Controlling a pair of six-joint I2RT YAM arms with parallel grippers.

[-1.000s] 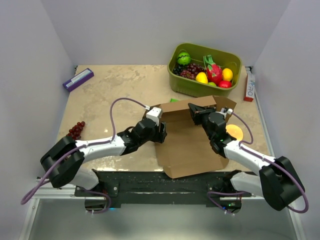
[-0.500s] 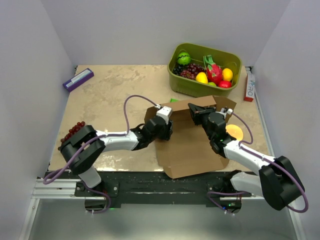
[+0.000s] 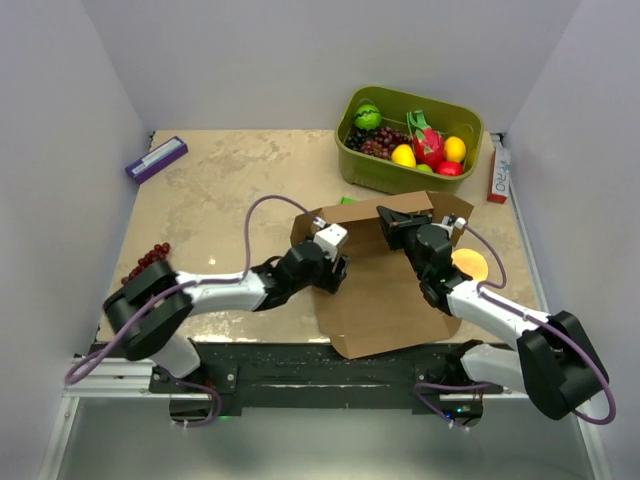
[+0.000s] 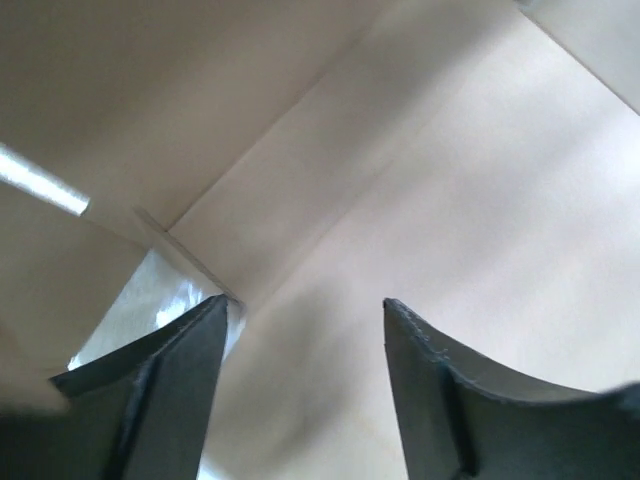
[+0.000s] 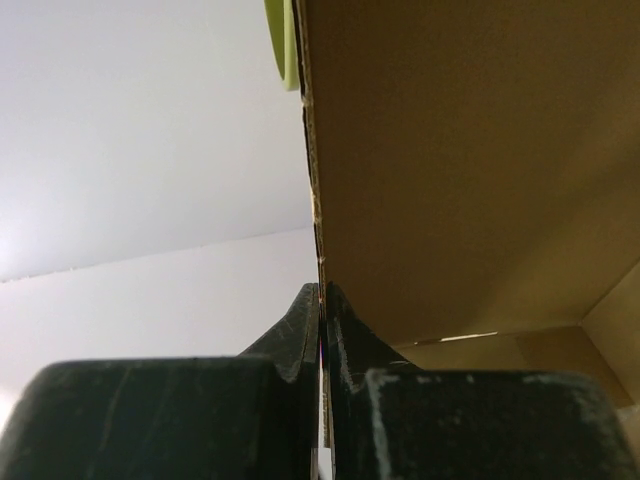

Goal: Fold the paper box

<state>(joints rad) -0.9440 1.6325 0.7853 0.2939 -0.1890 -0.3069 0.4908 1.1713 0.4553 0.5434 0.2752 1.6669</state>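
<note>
**At the worktop's (image 3: 220, 200) near right: paper box (image 3: 385, 295) partly raised**

Near the right of centre, we saw the brown box lying open, its far wall standing just in front of the green fruit bin (image 3: 400, 178). Our right hand (image 3: 392, 220) was clenched on that wall's edge. Our left hand (image 3: 335, 270) was released, with its fingers spread inside the box by its left corner.

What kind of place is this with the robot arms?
Probably a robot practice booth, not a kitchen: a left arm and right arm bolted at the table edge, plain white walls close around, and a green bin of fruit.
</note>
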